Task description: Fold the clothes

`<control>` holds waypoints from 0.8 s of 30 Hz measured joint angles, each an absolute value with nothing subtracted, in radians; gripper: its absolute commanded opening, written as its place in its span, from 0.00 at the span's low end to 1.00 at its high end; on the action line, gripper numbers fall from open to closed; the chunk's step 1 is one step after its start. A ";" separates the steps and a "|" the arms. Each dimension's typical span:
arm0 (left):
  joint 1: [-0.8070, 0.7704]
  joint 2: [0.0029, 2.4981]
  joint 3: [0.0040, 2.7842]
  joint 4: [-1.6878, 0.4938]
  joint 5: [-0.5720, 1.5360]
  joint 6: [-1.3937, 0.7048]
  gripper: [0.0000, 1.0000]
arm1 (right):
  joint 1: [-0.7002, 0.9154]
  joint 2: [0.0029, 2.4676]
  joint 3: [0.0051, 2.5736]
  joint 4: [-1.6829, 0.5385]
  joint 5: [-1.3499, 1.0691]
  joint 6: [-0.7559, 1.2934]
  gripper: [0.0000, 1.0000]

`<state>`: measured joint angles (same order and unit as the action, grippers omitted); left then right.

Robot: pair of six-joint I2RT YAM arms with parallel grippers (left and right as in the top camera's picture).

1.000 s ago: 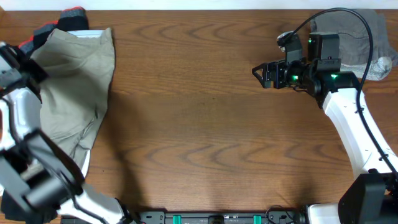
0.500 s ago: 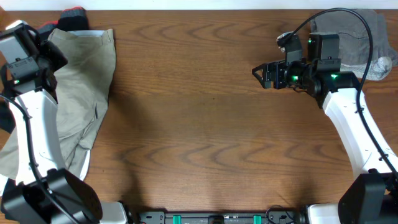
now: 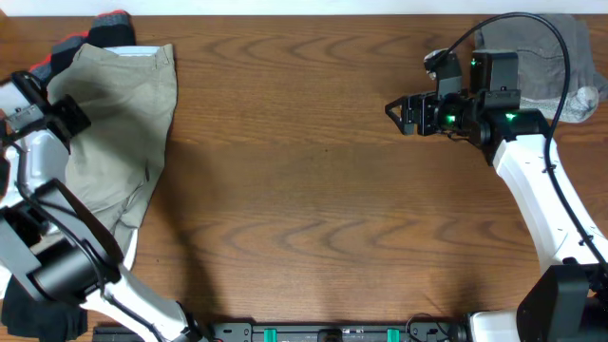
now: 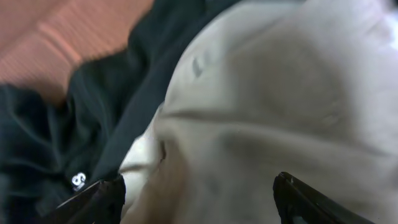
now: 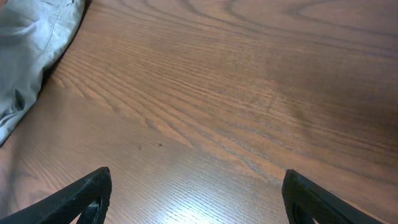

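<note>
Hovering at the left edge of the overhead frame, the left gripper [image 3: 65, 116] sits over the upper left part of the khaki shorts [image 3: 119, 133]. From its wrist camera the left gripper [image 4: 199, 200] has both dark fingers [image 4: 102, 199] spread wide at the bottom corners, nothing pinched between them. Below lies the khaki shorts fabric [image 4: 280, 99], rumpled and blurred. Just beside it, in the left half of that picture, a black garment [image 4: 56, 130] shows a small white mark on it. A patch of wooden table [image 4: 56, 31] shows in the upper left corner.

Overhead, the shorts are spread in the upper left of the table [image 3: 313, 190], pale waistband [image 3: 142, 52] along the top edge. A black garment with red trim [image 3: 109, 24] peeks out behind them at the top. A white strip of cloth [image 3: 133, 249] sticks out under their lower edge.

Over on the upper right, the right gripper [image 3: 399, 112] hangs above bare wood, pointing left, well apart from the shorts. Its wrist view shows the right gripper [image 5: 196, 199] released too, fingertips [image 5: 87, 194] far apart with only wood grain between. A pale fold of cloth [image 5: 31, 43] fills the upper left corner there; which garment it is, I cannot tell. Behind the right arm, a grey garment [image 3: 532, 57] lies in the top right corner, with a white piece [image 3: 584, 98] at the frame's right edge.
</note>
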<state>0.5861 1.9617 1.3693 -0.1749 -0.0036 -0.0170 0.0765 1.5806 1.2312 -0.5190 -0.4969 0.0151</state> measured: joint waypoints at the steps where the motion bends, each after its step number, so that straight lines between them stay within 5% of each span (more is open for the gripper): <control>1: 0.591 1.977 1.369 -0.175 -0.004 -0.016 0.77 | 0.076 1.581 1.231 -0.519 -0.497 0.015 0.86; 3: 0.599 1.997 1.369 -0.175 -0.004 -0.012 0.69 | 0.076 1.581 1.231 -0.518 -0.497 0.015 0.86; 7: 0.602 2.006 1.369 -0.172 -0.003 -0.003 0.26 | 0.076 1.581 1.231 -0.511 -0.497 0.019 0.85; 10: 0.601 2.006 1.369 -0.168 -0.004 -0.005 0.15 | 0.076 1.581 1.231 -0.503 -0.496 0.026 0.85; 13: 0.601 1.996 1.369 -0.187 0.013 -0.025 0.06 | 0.076 1.581 1.231 -0.501 -0.497 0.033 0.84; 24: 0.545 1.694 1.369 -0.289 0.352 -0.121 0.06 | 0.080 1.581 1.231 -0.500 -0.497 0.044 0.82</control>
